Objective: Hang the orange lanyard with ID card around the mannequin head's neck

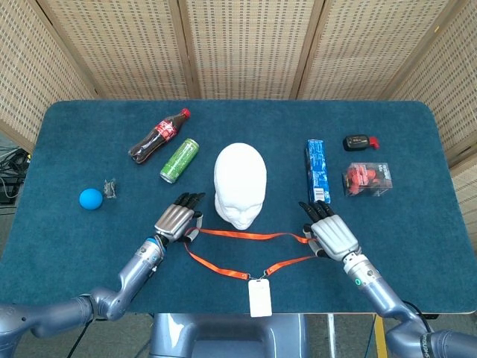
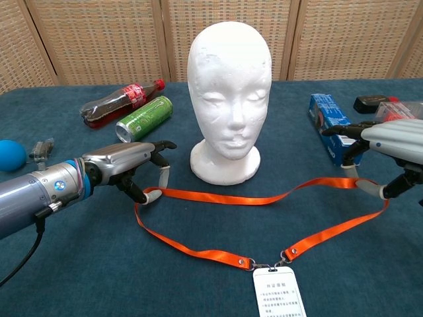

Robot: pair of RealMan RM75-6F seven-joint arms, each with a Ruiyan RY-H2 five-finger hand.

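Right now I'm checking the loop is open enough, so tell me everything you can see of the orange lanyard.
The orange lanyard is a flat, ribbon-like strap, spread in a wide loop on the blue table in front of the mannequin head, not around it. Its ends meet at small metal clips carrying a white ID card with printed text. The left robot hand pinches one corner, the right robot hand the other.
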